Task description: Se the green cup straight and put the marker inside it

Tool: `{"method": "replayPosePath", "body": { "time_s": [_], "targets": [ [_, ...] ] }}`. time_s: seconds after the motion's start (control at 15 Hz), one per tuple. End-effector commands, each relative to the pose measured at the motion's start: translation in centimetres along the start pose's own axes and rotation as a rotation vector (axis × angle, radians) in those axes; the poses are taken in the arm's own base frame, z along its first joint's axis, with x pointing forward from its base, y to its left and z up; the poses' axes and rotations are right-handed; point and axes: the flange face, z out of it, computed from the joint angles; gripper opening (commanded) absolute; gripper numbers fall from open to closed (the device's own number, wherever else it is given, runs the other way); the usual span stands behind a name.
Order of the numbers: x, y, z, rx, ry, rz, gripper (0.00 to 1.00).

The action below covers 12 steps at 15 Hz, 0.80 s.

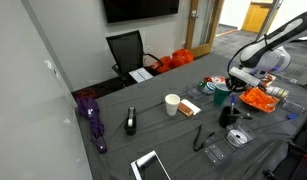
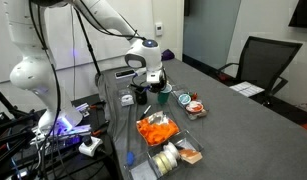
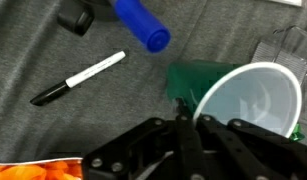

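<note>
Marker (image 3: 78, 78): light, slim, may roll; lies flat on surface (image 3: 53, 40). Gripper (image 3: 190, 125): jaws nearly together at green cup (image 3: 198, 82) rim; hold unclear. Cup on its side near robot-side edge; light, thin-walled, slippery. Pinch rim wall.

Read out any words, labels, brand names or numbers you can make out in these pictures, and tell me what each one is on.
None can be read in any view.
Marker: any print on its white barrel is too blurred to read.
Green cup: no lettering shows on it.
Orange packet: any print is too small to read.
</note>
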Motion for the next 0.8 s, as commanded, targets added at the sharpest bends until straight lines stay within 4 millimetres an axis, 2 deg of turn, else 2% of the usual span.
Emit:
{"method": "replayPosePath", "body": {
  "time_s": [0.0,0.33,0.73],
  "targets": [
    [-0.4,1.2,0.2,0.035,0.059,-0.027,0.01],
    [-0.2,2.0,0.3,0.071,0.120,-0.027,0.01],
    [-1.0,1.6,2.2,0.066,0.165,-0.021,0.01]
  ]
}}
